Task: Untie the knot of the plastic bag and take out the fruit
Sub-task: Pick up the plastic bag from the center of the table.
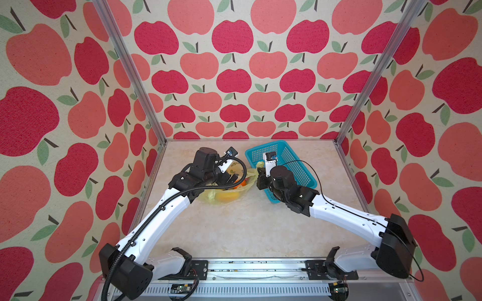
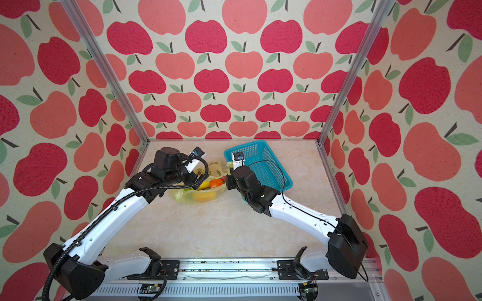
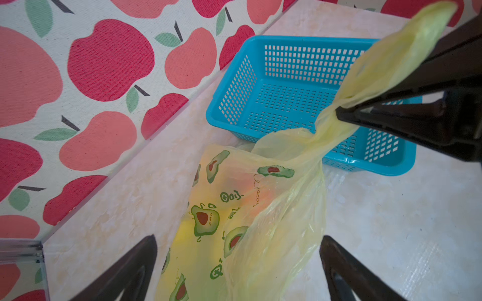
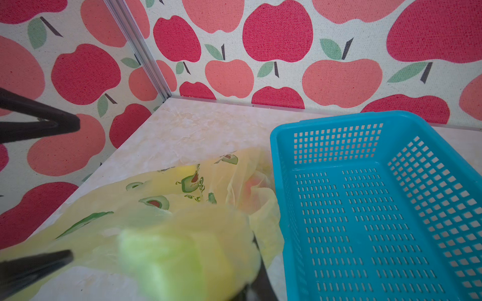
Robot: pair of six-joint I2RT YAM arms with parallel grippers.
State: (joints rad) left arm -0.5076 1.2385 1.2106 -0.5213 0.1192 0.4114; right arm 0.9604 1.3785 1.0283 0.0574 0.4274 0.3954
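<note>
Operator: Where is the bag (image 3: 229,221)?

Technician: On the desk (image 3: 391,221), just beside the basket (image 3: 234,86), with the fruit (image 1: 227,196) inside. Its twisted handle (image 3: 323,130) runs from the bag toward the basket.

Operator: And the fingers?

Technician: The right fingers (image 3: 391,117) are clenched on the handle at the basket's wall. The left fingers (image 3: 135,260) are released and straddle the bag's body on the side away from the basket.

Operator: Any markings?

Technician: Avocado prints. The green script is not fully legible.

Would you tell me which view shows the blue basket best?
The right wrist view: the basket sits close, with floor and walls unblocked. In the left wrist view the right tool and the stretched bag cross it; in both top views the right arm covers part.
</note>
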